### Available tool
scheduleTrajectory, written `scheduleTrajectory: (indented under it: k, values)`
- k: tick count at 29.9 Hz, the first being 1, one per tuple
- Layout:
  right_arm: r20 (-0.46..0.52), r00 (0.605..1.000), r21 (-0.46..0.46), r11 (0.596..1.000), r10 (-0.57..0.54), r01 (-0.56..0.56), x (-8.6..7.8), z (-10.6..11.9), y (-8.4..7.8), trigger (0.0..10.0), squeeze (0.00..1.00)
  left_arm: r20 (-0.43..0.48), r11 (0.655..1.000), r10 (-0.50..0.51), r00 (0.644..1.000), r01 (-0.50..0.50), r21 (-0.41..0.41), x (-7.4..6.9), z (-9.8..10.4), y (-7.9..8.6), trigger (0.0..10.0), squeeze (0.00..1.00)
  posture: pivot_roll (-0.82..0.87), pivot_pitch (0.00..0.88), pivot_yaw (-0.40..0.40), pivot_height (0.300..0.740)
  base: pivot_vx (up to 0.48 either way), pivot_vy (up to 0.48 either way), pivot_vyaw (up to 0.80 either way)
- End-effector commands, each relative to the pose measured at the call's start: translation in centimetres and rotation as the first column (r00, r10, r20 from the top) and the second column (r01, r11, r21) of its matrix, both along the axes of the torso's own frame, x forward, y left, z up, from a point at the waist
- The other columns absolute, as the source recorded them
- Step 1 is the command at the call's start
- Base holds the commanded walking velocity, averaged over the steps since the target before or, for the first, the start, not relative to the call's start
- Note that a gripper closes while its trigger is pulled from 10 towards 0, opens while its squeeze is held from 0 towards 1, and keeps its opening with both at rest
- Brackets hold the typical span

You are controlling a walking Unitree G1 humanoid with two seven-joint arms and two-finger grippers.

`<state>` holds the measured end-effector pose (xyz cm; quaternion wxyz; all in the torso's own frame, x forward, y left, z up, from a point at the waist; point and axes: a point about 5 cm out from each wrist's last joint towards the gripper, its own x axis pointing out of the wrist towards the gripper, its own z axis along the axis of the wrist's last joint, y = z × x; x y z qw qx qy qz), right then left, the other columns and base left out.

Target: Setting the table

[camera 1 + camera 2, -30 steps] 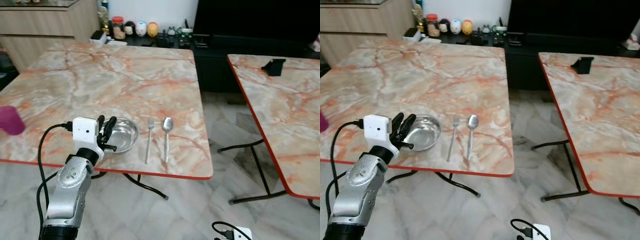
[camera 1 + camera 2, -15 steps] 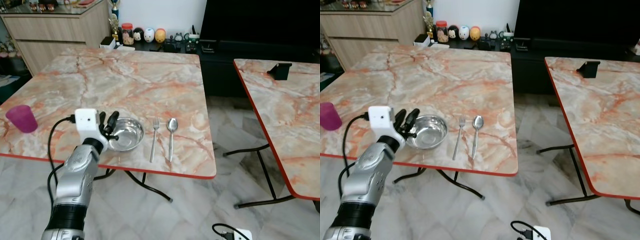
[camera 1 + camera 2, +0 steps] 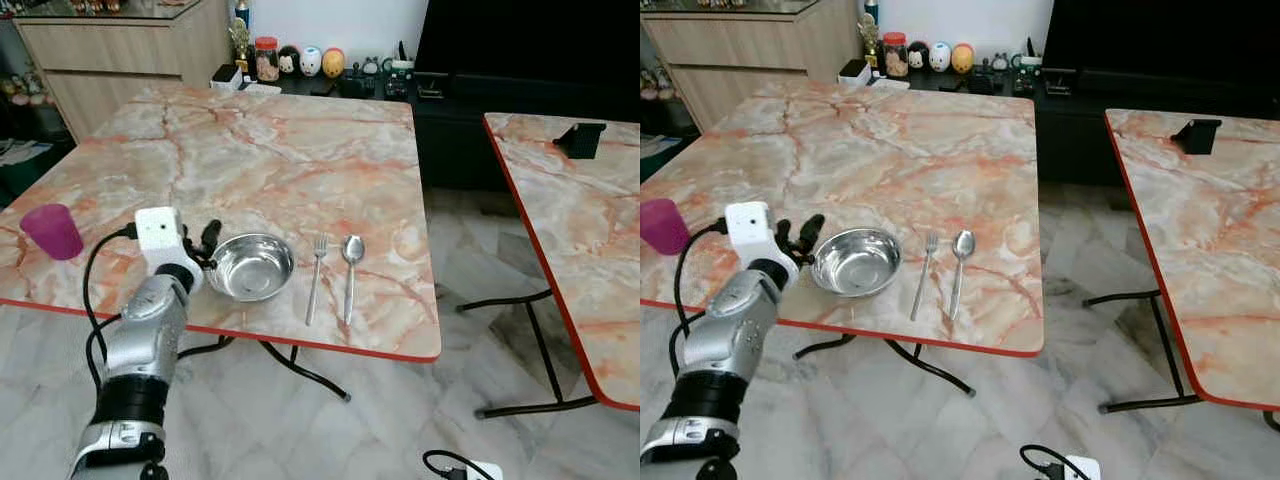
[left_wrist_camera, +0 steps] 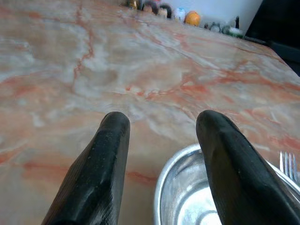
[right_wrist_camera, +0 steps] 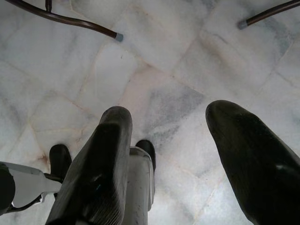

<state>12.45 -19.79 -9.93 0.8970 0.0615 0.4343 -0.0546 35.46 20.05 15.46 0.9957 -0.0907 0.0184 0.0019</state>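
- On the table [image 3: 300,150] before us, near its front edge, the bowl [image 3: 250,267] lies left of the fork [image 3: 315,275], with the spoon [image 3: 350,270] just right of the fork.
- Our left gripper [image 3: 205,243] sits just left of the bowl, fingers apart.
- The cup [image 3: 52,231] stands far left.
- A second table [image 3: 580,230] stands to our right.

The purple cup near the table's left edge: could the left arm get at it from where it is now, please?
Probably yes. The purple cup stands alone on the table, with bare marble between it and the left gripper, whose jaws are open beside the steel bowl. It would need to swing left.
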Motion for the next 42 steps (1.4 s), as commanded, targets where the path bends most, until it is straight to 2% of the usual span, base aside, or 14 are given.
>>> scheduleTrajectory:
  k: [1, 5, 8, 9, 14, 17, 22, 32, 42]
  values:
    - [0.003, 1.0, -0.007, 1.0, -0.007, 0.007, -0.1, 0.0, -0.1, 10.0, 0.0, -0.118, 0.998, -0.036, 0.992, 0.03, -0.049, 0.1, -1.6, 0.1, 10.0, 0.0, 0.12, 0.0, -0.004, 0.731, 0.0, 0.0, 0.0]
    - [0.006, 1.0, -0.009, 1.0, -0.015, 0.015, 0.0, 0.0, -0.1, 10.0, 0.0, -0.151, 0.993, -0.029, 0.988, 0.011, -0.12, 0.0, -2.1, 0.3, 10.0, 0.0, 0.12, 0.0, -0.004, 0.731, 0.0, 0.0, 0.0]
    - [0.007, 1.0, -0.013, 1.0, -0.027, 0.027, 0.0, 0.0, -0.1, 10.0, 0.0, -0.177, 0.99, -0.027, 0.984, 0.002, -0.138, -0.1, -2.3, 0.6, 10.0, 0.0, 0.12, 0.0, -0.003, 0.731, 0.0, 0.0, 0.0]
    - [0.006, 1.0, -0.014, 1.0, -0.019, 0.019, 0.0, 0.0, -0.1, 10.0, 0.0, -0.191, 0.995, -0.023, 0.981, 0.004, -0.102, -0.1, -2.4, 0.8, 10.0, 0.0, 0.13, 0.0, -0.002, 0.731, 0.0, 0.0, 0.0]
    - [0.008, 1.0, -0.013, 1.0, -0.02, 0.021, 0.1, 0.1, -0.1, 10.0, 0.0, -0.196, 0.994, -0.033, 0.98, 0.012, -0.107, -0.1, -2.4, 0.9, 10.0, 0.0, 0.13, 0.0, -0.001, 0.731, 0.0, 0.0, 0.0]
    - [0.008, 1.0, -0.011, 1.0, -0.02, 0.02, 0.1, 0.1, -0.1, 10.0, 0.0, -0.231, 0.997, -0.055, 0.971, 0.039, -0.072, -0.1, -2.6, 0.9, 10.0, 0.0, 0.13, 0.0, -0.001, 0.731, 0.0, 0.0, 0.0]
    - [0.008, 1.0, -0.009, 1.0, -0.017, 0.018, 0.2, 0.1, -0.1, 10.0, 0.0, -0.243, 0.993, -0.089, 0.966, 0.066, -0.102, -0.3, -3.0, 0.3, 10.0, 0.0, 0.13, 0.0, -0.001, 0.731, 0.0, 0.0, 0.0]
    - [0.008, 1.0, -0.008, 1.0, -0.014, 0.014, 0.1, 0.1, -0.2, 10.0, 0.0, -0.273, 0.989, -0.126, 0.954, 0.099, -0.11, -0.5, -3.5, -0.4, 10.0, 0.0, 0.12, 0.0, -0.001, 0.731, 0.0, 0.0, 0.0]
    - [0.007, 1.0, -0.007, 1.0, -0.005, 0.005, 0.2, 0.1, -0.2, 10.0, 0.0, -0.287, 0.99, -0.123, 0.95, 0.098, -0.102, -0.5, -3.7, -0.9, 10.0, 0.0, 0.12, 0.0, -0.004, 0.731, 0.0, 0.0, 0.0]
